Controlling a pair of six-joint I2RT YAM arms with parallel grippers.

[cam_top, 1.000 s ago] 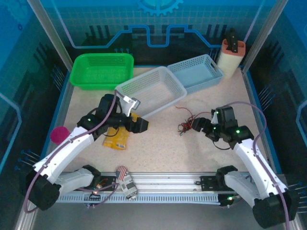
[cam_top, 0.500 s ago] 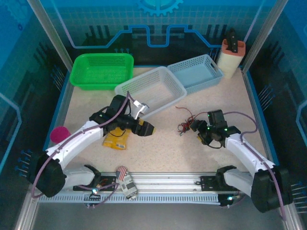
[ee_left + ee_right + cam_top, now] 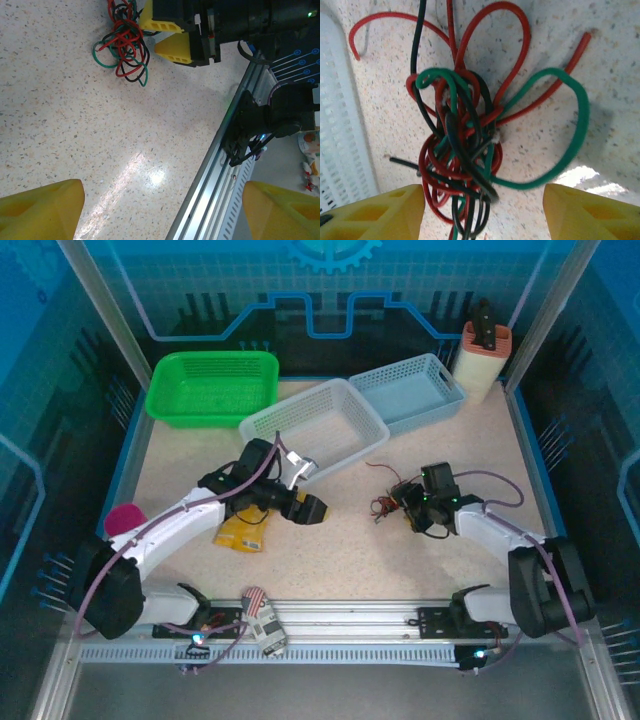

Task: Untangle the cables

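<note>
The cables (image 3: 386, 502) are a knotted bundle of thin red, green and black wires lying on the speckled table right of centre. In the right wrist view the cables (image 3: 465, 145) run down between the yellow fingers (image 3: 390, 212), which stand apart from them on both sides. My right gripper (image 3: 407, 504) is open over the bundle's right side. The left wrist view shows the cables (image 3: 122, 45) with the right gripper (image 3: 165, 34) at their edge. My left gripper (image 3: 318, 510) hangs open above bare table left of the bundle, nothing between its fingers (image 3: 45, 207).
A white basket (image 3: 315, 430), a blue basket (image 3: 408, 392) and a green basket (image 3: 212, 387) stand at the back. A yellow packet (image 3: 243, 530) lies under the left arm. A pink object (image 3: 122, 520) sits far left. The metal rail (image 3: 350, 625) runs along the near edge.
My right gripper has moved left and down onto the cable bundle, its jaws a little narrower. My left gripper has shifted right toward the table's middle.
</note>
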